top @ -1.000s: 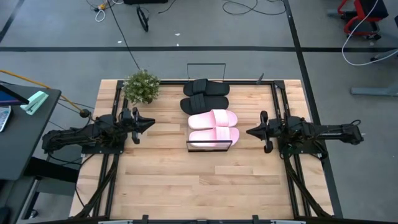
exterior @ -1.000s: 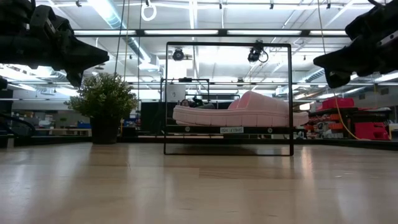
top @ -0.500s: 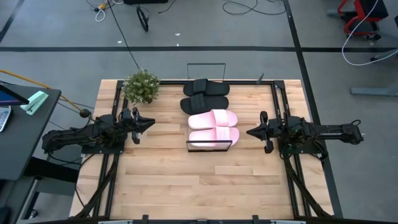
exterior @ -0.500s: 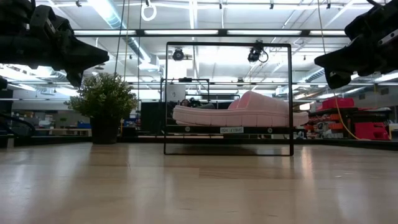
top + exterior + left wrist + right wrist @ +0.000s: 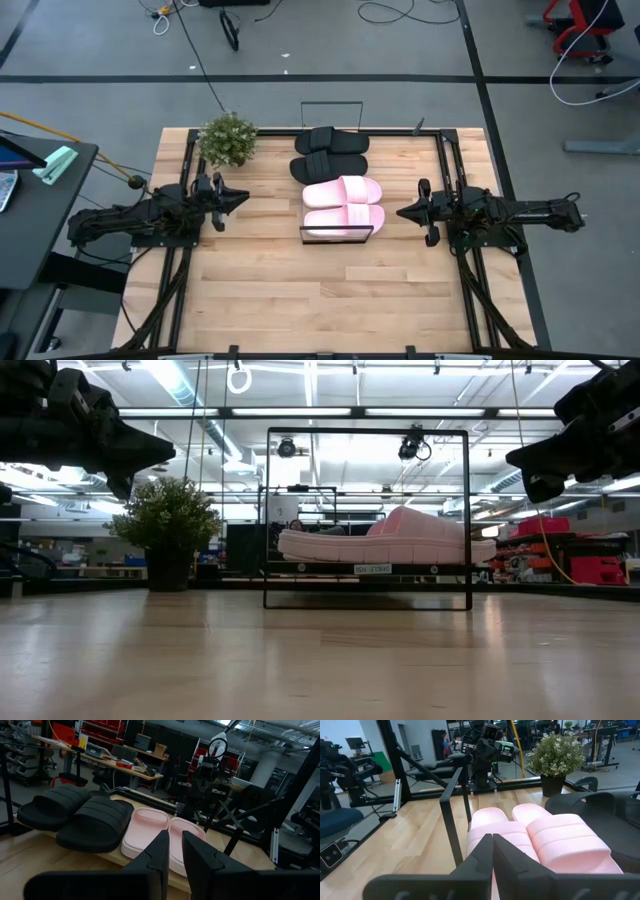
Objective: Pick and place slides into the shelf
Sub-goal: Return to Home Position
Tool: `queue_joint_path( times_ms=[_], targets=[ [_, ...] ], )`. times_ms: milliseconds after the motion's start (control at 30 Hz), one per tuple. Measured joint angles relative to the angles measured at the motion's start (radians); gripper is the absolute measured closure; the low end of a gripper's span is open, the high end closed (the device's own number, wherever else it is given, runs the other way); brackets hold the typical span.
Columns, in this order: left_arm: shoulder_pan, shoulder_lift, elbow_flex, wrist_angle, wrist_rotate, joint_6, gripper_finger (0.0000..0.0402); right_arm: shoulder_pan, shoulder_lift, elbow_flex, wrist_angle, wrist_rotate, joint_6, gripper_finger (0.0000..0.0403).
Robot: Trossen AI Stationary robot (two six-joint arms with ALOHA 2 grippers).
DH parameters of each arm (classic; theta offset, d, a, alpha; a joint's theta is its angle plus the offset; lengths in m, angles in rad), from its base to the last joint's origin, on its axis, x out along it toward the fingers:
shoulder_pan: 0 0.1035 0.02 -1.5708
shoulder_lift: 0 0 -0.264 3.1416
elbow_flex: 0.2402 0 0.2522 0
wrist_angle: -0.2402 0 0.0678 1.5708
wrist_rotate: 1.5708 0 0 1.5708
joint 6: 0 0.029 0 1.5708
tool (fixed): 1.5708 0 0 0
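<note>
Left end effector [image 5: 245, 197] hovers over the table [image 5: 300, 290] beside the shelf [image 5: 430, 568], fingers slightly apart. Right end effector [image 5: 399, 212] on the opposite side has fingers together. Pink slides [image 5: 343, 203] and black slides [image 5: 331, 154] lie on the shelf.

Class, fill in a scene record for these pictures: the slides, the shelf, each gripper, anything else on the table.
pink slides: two, side by side on the shelf, at the end nearer the low camera
black slides: two, side by side, at the shelf's far end
left gripper: off the shelf's left side, empty, jaws slightly apart
right gripper: off the shelf's right side, empty, jaws together
potted plant: far left of table
</note>
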Motion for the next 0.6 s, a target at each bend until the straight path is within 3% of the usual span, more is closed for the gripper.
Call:
queue_joint_path(
  times_ms=[600],
  targets=[
    [0.000,0.000,0.000,0.000,0.000,0.000,0.0344,0.000,0.000,0.000,0.000,0.000,0.001,0.0388]
  ],
)
